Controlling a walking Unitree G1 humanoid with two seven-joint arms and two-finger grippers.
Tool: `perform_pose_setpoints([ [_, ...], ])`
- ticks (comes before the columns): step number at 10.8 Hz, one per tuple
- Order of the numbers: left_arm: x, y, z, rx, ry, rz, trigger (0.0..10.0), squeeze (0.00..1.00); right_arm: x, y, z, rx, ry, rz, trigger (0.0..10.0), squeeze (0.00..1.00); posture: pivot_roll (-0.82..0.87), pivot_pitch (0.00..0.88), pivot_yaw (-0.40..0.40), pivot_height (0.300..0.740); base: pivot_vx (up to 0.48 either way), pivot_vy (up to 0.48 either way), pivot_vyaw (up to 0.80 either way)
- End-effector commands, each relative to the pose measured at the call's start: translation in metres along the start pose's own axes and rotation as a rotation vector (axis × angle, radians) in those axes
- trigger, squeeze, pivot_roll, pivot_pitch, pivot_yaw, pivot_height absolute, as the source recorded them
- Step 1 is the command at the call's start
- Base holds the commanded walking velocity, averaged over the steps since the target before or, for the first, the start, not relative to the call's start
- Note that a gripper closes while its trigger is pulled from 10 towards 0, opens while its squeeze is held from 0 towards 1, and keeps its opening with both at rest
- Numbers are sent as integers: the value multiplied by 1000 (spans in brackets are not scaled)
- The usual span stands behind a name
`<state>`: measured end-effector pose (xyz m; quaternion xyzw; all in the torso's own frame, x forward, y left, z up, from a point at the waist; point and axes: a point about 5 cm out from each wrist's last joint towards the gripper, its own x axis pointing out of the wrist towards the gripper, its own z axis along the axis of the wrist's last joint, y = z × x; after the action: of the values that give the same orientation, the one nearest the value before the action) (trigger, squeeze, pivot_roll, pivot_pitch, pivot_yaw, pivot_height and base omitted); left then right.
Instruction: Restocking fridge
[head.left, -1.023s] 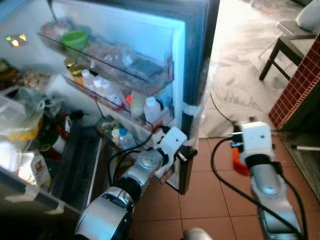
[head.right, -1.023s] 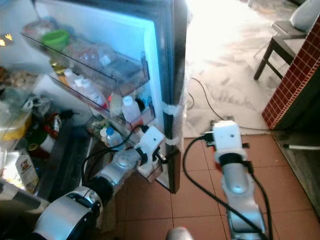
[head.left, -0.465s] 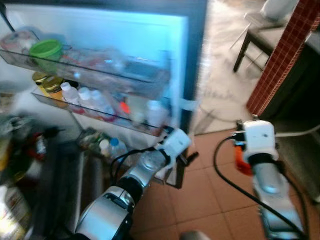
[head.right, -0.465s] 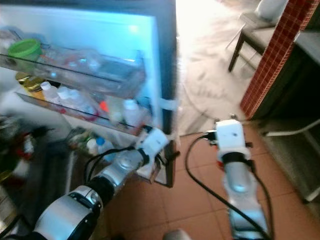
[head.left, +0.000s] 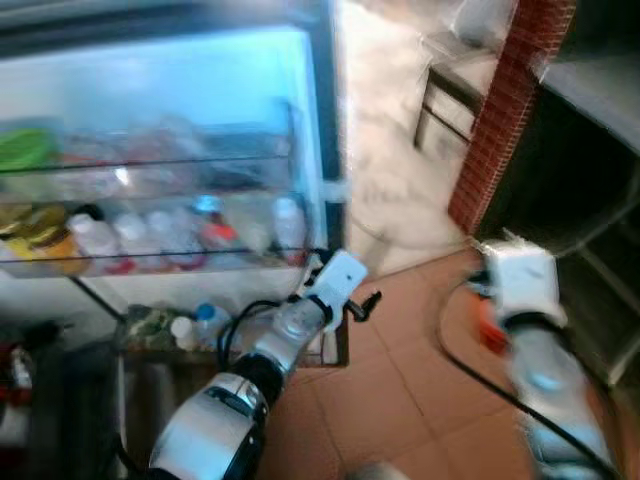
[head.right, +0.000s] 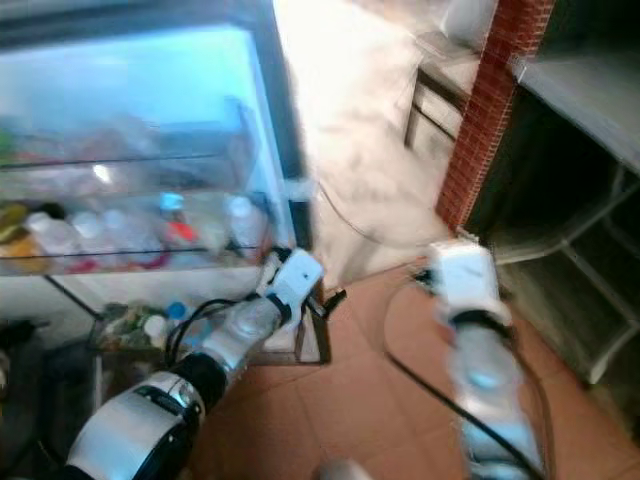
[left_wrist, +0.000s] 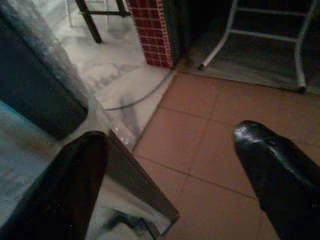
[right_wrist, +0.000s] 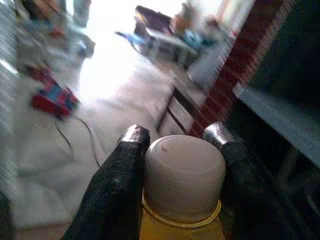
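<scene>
The fridge door stands open, its shelves packed with bottles and jars. My left gripper is at the door's lower outer corner and is open. In the left wrist view its fingers are spread wide, one lying against the door's bottom edge. My right gripper is shut on a bottle with a white cap and a yellow-orange body. It holds that bottle low over the tiled floor, to the right of the door.
A red brick column and a light-topped table stand on the right. A dark chair sits behind on the pale floor, and a cable runs past the door. A metal frame stands by the brick.
The whole view has swung to the right and is blurred, so the door looks more face-on. My left gripper stays at the door's lower corner; my right gripper keeps the bottle.
</scene>
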<state>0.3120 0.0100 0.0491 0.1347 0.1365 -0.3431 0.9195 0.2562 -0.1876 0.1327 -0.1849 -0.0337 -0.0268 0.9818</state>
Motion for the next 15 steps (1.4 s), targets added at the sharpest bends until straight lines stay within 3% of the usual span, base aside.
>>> perform_pose_setpoints([
  [1,11,-19,21,-79,-49,19,10000,0,-1,-1,1,-7,-7,0,10000,0,-167,33,28,740,322,289,0],
  [5,11,-11,19,-91,-26,86,10000,0,-1,-1,1,-8,-7,7,10000,0,-167,32,25,740,0,354,0],
  [7,10,-5,21,-56,-32,162,10000,0,-1,-1,1,-9,-6,8,10000,0,-170,32,25,740,0,0,0],
  [11,5,4,13,-116,-35,197,10000,0,0,-1,1,-19,-10,2,10000,0,-163,25,26,740,0,0,0],
  [15,4,13,15,-117,-43,216,10000,0,1,1,1,-18,-14,8,10000,0,-160,17,31,740,0,0,0],
])
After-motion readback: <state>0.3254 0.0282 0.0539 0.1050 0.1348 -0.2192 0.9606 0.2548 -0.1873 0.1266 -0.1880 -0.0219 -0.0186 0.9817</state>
